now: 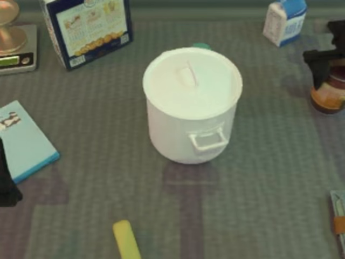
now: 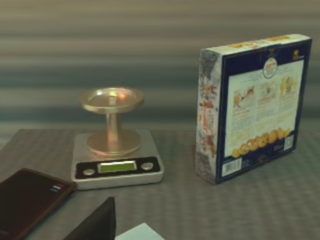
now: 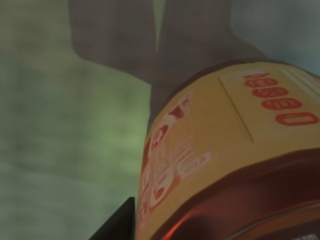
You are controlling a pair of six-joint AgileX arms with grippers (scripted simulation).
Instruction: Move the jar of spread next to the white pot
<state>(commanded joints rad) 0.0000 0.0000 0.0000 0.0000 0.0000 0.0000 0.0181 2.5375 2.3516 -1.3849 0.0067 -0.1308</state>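
At right, round glass jar of spread [image 1: 328,97] under right gripper [image 1: 323,67].

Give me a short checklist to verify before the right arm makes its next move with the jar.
1. Right gripper at the jar of spread, top view's right edge: ok.
2. Fingers shut on the jar: cannot tell.
3. Jar lifted off the table: cannot tell.
4. Bare table between jar and white pot: ok.
5. Milk carton behind the jar, off the path: ok.
6. Left gripper parked at the left edge: ok.
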